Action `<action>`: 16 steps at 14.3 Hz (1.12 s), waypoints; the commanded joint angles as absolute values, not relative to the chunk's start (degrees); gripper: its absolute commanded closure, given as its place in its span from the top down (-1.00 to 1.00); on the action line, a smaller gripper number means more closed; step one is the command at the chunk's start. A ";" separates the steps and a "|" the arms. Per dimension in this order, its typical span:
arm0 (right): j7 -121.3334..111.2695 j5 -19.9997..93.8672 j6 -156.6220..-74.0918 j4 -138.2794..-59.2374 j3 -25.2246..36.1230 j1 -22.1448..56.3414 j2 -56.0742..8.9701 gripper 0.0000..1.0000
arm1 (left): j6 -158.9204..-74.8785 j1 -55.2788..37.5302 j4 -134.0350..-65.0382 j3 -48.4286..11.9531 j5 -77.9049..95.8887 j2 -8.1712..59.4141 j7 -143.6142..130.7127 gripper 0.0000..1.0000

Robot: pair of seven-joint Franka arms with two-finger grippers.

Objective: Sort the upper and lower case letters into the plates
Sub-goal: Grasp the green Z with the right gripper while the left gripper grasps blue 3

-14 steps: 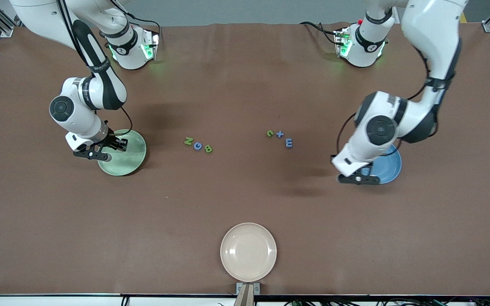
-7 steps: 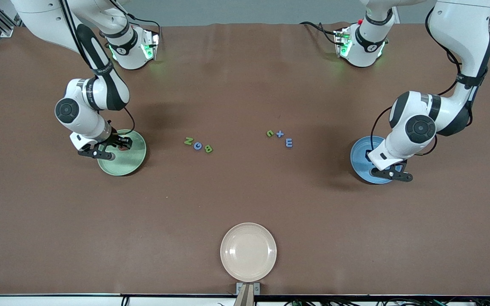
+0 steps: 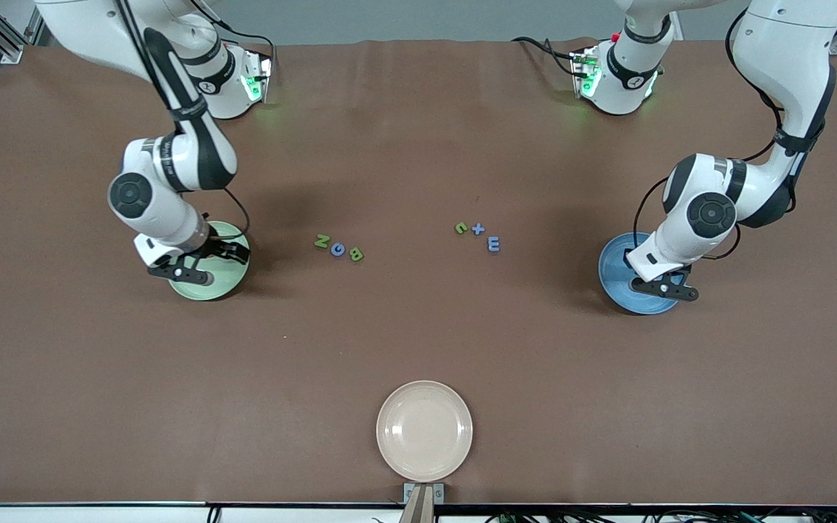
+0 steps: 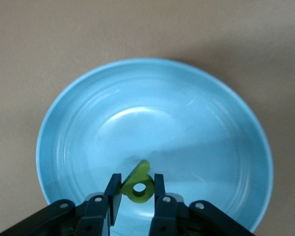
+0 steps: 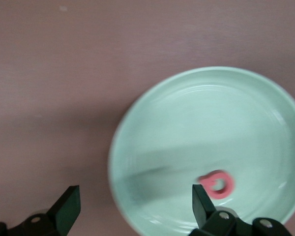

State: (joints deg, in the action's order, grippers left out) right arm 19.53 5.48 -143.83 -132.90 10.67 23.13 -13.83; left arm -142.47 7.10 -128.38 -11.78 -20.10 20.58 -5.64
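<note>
Cream plate (image 3: 424, 431) sits nearest the front camera, at the table's edge. Farther from the camera than the cream plate, blue plate (image 3: 616, 280) toward the left arm's end, pale green plate (image 3: 226, 276) toward the right arm's end. Left gripper (image 4: 135, 189) over the blue plate, fingers clamped on a small green letter (image 4: 137, 185) held just above the plate floor. Right gripper (image 5: 132, 204) over the pale green plate, fingers spread wide, gripping nothing; pink-red letter (image 5: 217, 184) lies loose in that plate. Farther again from the cream plate, six loose letters on the brown table (image 3: 418, 334) between the two plates: green N (image 3: 322, 241), blue one (image 3: 337, 249), green B (image 3: 355, 254); then green c (image 3: 461, 228), blue plus-shaped one (image 3: 477, 229), blue E (image 3: 493, 244).
</note>
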 commanded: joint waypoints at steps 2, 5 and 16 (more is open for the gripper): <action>28.03 5.98 -148.17 -134.12 10.81 29.96 -15.02 1.00 | -144.49 8.53 -129.46 -12.30 -21.27 21.09 -4.75 -0.65; 33.02 5.98 -150.29 -134.91 10.81 34.17 -15.90 1.00 | -144.49 8.61 -129.46 -12.30 -21.27 20.92 -4.75 -0.45; 44.91 5.98 -158.12 -134.65 10.72 41.75 -22.85 1.00 | -135.10 8.00 -123.67 -24.68 -20.74 18.72 -25.27 1.00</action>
